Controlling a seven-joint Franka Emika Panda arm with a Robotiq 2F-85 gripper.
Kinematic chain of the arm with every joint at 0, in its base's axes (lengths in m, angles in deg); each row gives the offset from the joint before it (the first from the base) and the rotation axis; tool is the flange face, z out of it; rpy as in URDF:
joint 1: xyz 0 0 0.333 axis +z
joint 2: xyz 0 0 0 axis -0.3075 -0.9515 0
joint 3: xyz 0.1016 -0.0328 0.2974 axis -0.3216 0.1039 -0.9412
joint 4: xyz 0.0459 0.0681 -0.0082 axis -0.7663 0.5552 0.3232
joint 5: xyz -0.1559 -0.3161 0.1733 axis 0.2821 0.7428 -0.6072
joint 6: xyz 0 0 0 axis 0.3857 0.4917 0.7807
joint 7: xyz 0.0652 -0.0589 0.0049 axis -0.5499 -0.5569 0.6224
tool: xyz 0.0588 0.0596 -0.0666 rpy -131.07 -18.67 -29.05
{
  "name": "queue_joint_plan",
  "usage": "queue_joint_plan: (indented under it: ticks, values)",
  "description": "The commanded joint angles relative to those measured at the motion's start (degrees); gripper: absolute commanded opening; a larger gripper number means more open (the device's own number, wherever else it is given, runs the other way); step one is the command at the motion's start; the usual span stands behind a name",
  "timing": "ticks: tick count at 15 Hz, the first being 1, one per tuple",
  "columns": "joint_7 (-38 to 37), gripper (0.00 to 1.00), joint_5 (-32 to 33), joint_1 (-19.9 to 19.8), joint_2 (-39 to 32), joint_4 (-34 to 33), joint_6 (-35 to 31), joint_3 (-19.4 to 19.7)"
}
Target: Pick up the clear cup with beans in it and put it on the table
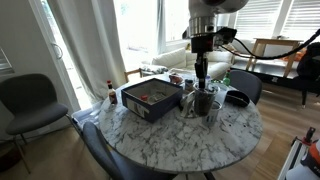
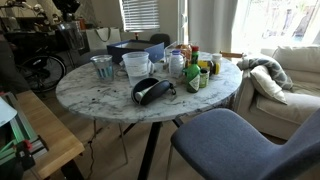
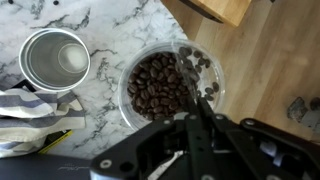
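Observation:
The clear cup with beans is seen from above in the wrist view, full of brown beans, by the edge of the white marble table. My gripper has its two fingers close together on the cup's near rim, one inside and one outside the wall. In an exterior view the gripper hangs straight down over the dark cup at the far side of the table. The cup's base is clear of the table.
A shiny metal cup stands just beside the clear cup, with a striped cloth near it. A blue box, bottles and a black case crowd the table. Chairs stand around it, and wooden floor lies past the edge.

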Motion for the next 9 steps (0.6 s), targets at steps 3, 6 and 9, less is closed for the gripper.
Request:
queue_joint_plan:
  ticks: [3,6,9]
  values:
    - [0.23,0.01,-0.02,-0.09,-0.06,-0.14,0.09,-0.05]
    - [-0.65,0.01,-0.85,-0.15,-2.72,0.36,-4.95,-0.29]
    - [-1.57,0.01,-0.59,-0.06,-6.92,-0.04,-11.06,-0.95]
